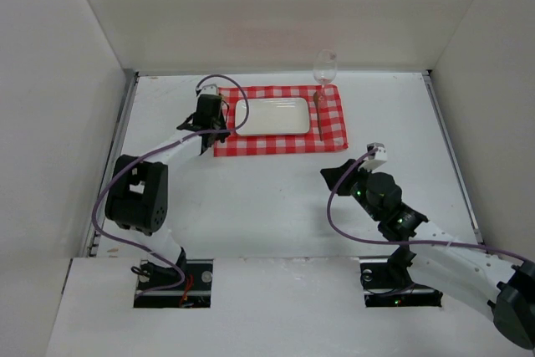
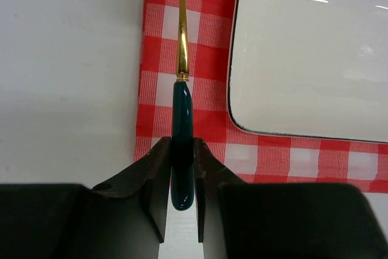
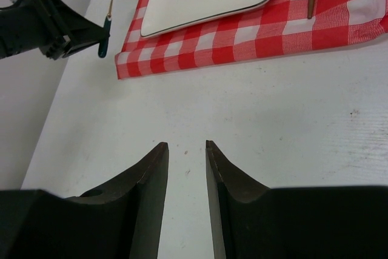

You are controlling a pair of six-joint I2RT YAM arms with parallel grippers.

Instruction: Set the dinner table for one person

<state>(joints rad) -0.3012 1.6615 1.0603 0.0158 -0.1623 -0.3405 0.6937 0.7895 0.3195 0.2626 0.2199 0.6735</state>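
Left of the plate (image 2: 309,53), spoon (image 2: 182,110) is clamped in the left gripper (image 2: 182,162)
Axis is held parallel to plate edge; right gripper (image 3: 186,156) parted, empty

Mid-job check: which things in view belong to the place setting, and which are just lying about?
Job: dinner table, checked cloth, plate, wine glass, utensil beside plate, green-handled utensil in left gripper.
Lying about: nothing loose; right gripper empty, open.

Nothing here carries writing I can read: no label, brand, number or sign on anything in view.
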